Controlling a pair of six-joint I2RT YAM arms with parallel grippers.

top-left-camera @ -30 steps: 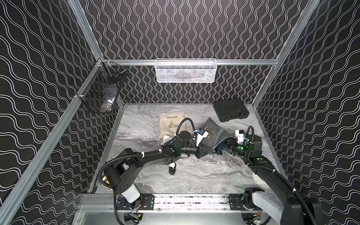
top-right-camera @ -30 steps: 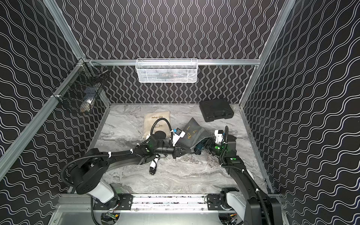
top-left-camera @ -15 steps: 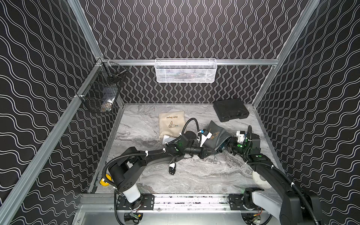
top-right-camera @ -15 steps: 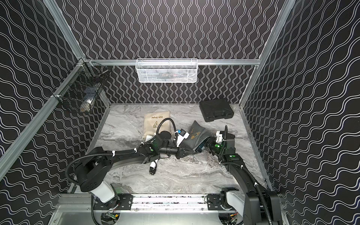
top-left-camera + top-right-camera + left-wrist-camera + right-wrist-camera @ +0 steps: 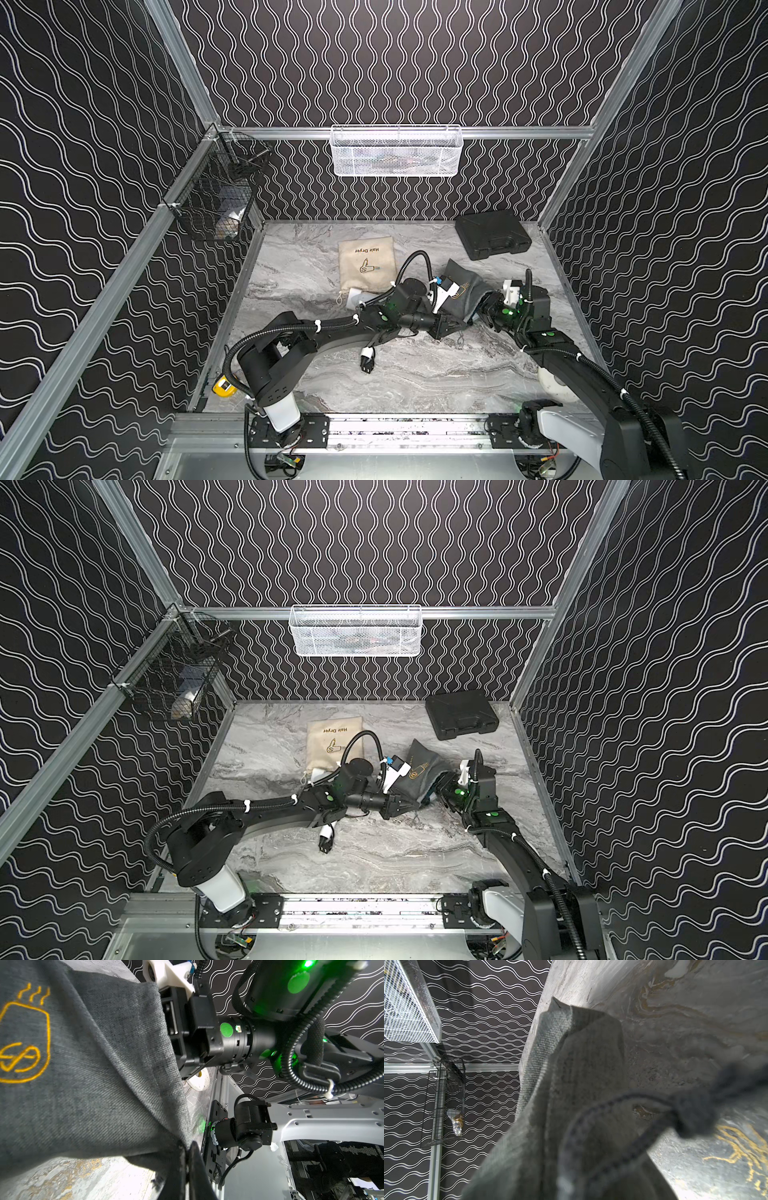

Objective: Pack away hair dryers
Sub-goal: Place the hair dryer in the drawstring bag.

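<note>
The white dryer (image 5: 355, 297) lies on the bench (image 5: 415, 376) just at the near edge of the beige pouch (image 5: 365, 266), mostly covered by the left arm. A black cord comes out from under that arm and ends in a plug (image 5: 367, 363) lying nearer the front. A bit of the teal dryer shows at the grey pouch's mouth, by the right gripper. Right of the beige pouch lies the grey pouch (image 5: 461, 291), crumpled, its gold print facing up. The left fingers (image 5: 192, 1167) are pressed together on a fold of grey cloth at the pouch's near edge, as the left wrist view shows. The right fingers (image 5: 484, 309) sit at the pouch's right end, behind the cloth. The right wrist view is filled with grey fabric and a dark drawstring (image 5: 612, 1126), so how far apart they stand, or whether they hold anything, cannot be told. A black case (image 5: 492, 235) lies apart in the far right corner. A white basket (image 5: 395, 151) hangs on the back rail and a black wire basket (image 5: 212, 199) on the left rail.
</note>
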